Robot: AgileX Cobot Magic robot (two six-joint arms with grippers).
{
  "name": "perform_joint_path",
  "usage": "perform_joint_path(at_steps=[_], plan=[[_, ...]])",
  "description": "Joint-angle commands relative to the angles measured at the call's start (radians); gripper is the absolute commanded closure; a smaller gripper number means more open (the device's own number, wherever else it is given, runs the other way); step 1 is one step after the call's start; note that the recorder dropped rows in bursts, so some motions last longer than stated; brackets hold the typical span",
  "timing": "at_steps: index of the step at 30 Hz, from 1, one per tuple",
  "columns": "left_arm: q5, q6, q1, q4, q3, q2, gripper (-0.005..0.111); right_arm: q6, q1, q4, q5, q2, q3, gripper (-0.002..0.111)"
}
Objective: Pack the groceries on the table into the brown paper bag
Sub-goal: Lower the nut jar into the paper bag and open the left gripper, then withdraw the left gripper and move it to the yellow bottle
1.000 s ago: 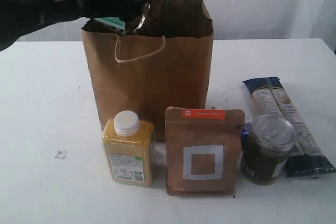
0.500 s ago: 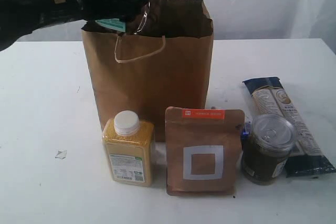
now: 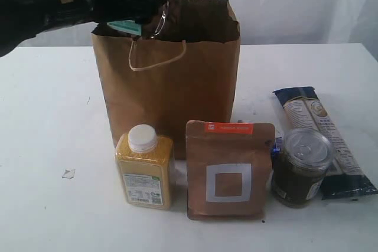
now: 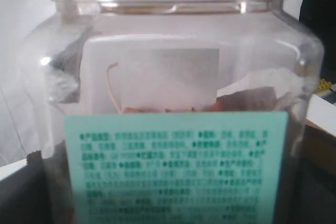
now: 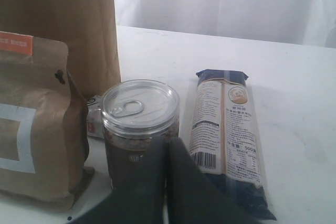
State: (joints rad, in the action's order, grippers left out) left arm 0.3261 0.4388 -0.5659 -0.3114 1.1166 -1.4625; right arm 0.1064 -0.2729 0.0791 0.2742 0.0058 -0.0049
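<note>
jar (image 4: pixel 168 77), clear, grasped by left hand (image 3: pixel 150 1) at top of brown paper bag (image 3: pixel 171 92); right hand (image 5: pixel 167 148) clenched empty

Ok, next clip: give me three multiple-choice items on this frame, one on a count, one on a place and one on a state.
1. How many groceries are on the table outside the bag?
A two; B six; C five.
2. Where is the clear jar?
A lying on the table; B at the bag's mouth, in the left gripper; C behind the bag.
3. How is the right gripper?
A shut and empty; B wide open; C shut on the bag.

Key:
1 C: the bottle, pouch, dark jar and two packets are out there.
2 B: the exterior view shows it held at the opening.
3 A: its jaws meet with nothing between them.
</note>
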Motion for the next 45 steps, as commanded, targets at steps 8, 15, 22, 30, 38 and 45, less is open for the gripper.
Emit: perform_joint_path(at_steps=[8,15,22,30,38,45], plan=[[0.047,0.009,-0.005,0.018,0.013,0.019,0.002,0.003,0.004,0.0,-0.011,-0.006,0.005,0.108],[0.051,0.039,-0.005,0.018,0.013,0.019,0.002,0.003,0.004,0.0,-0.011,-0.006,0.005,0.108],[0.027,0.107,-0.005,-0.001,0.013,0.032,0.002,0.003,0.004,0.0,-0.009,-0.006,0.005,0.108],[-0.098,0.134,-0.005,-0.102,0.005,0.149,0.002,0.003,0.004,0.0,-0.011,-0.006,0.005,0.108],[-0.233,0.153,-0.055,-0.102,-0.132,0.34,0.002,0.003,0.004,0.0,-0.011,-0.006,0.005,0.108],[-0.556,0.066,-0.208,-0.109,-0.186,0.496,0.002,0.003,0.004,0.0,-0.009,-0.006,0.005,0.108]])
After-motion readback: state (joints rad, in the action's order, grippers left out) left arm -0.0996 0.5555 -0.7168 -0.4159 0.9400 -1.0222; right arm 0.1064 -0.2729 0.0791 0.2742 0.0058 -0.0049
